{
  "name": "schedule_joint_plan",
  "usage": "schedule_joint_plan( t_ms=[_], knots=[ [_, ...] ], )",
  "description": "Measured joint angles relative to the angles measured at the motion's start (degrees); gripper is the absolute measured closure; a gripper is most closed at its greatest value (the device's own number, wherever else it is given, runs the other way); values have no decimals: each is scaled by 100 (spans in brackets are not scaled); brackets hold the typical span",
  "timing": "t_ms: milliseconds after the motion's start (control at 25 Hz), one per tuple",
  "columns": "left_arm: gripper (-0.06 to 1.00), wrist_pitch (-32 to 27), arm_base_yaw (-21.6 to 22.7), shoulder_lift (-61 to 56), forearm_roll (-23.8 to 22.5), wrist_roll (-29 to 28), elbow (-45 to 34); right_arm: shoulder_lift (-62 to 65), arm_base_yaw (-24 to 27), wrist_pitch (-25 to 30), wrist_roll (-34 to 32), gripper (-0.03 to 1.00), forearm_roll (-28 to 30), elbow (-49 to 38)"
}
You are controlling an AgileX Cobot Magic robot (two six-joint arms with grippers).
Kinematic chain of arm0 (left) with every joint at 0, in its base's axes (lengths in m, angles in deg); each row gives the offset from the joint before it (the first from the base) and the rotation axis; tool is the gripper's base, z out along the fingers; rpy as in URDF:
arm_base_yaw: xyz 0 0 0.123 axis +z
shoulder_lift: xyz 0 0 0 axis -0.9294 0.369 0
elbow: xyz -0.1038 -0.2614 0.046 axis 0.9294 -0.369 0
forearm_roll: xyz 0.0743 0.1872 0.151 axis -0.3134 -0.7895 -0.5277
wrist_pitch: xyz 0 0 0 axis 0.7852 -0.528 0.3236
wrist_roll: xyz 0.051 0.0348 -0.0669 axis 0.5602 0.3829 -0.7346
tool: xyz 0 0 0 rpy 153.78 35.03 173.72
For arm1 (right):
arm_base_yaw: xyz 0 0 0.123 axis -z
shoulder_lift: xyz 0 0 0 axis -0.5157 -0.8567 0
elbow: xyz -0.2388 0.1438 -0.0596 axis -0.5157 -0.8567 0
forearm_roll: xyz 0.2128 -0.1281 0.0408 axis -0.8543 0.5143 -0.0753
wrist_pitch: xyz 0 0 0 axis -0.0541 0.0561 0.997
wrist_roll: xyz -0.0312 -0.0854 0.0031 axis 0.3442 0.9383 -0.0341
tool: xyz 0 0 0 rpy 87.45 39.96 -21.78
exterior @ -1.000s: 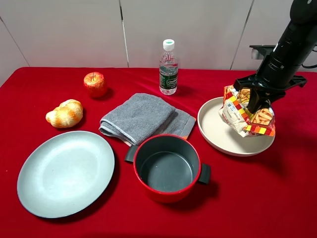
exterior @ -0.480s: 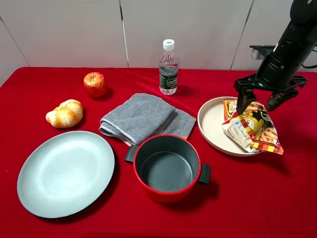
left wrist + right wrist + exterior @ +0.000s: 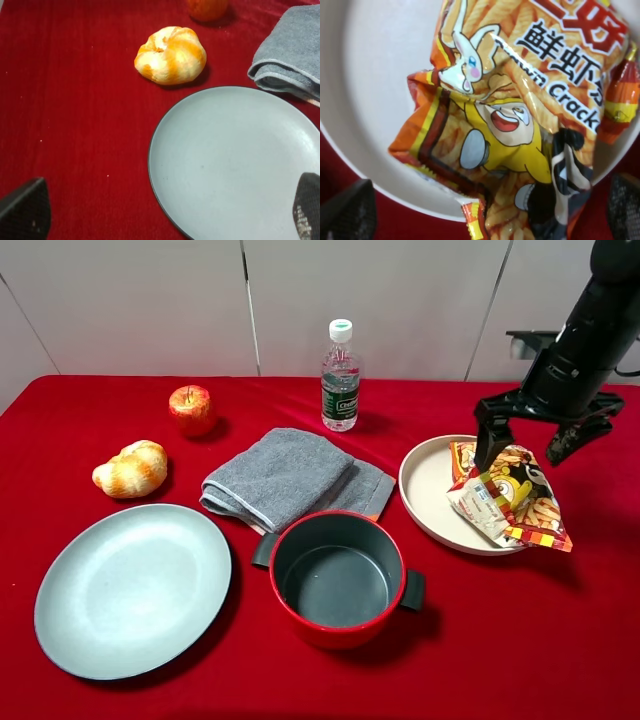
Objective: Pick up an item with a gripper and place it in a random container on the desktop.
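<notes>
The orange, yellow and red snack bag [image 3: 508, 496] lies in the cream-white round dish [image 3: 428, 485] at the right, with its lower corner hanging over the dish's front-right rim. My right gripper [image 3: 522, 443] is open just above the bag, its fingers apart and holding nothing. The right wrist view shows the bag [image 3: 520, 125] crumpled flat on the dish [image 3: 380, 75], with the fingertips [image 3: 347, 212] at the frame's corners. My left gripper [image 3: 165, 215] is open, with only its fingertips showing over the grey-blue plate [image 3: 235, 160]; it is out of the exterior high view.
A red pot with grey inside [image 3: 338, 578] stands at the front centre. A grey towel [image 3: 285, 478] lies behind it, a water bottle [image 3: 340, 376] further back. A red apple [image 3: 190, 408] and a bread roll [image 3: 131, 468] are at the left, by the grey-blue plate [image 3: 133, 588].
My right gripper opened and let go of the snack bag, which dropped into the dish and settled over its rim. The gripper has since stayed above it, fingers apart.
</notes>
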Motion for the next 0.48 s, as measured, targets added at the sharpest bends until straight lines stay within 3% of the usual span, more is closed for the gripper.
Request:
schedule_joint_plan(
  t_ms=[480],
  knots=[
    [-1,0,0,0,0,0,0,1546,0,554,-22,27,-19,0]
  ],
)
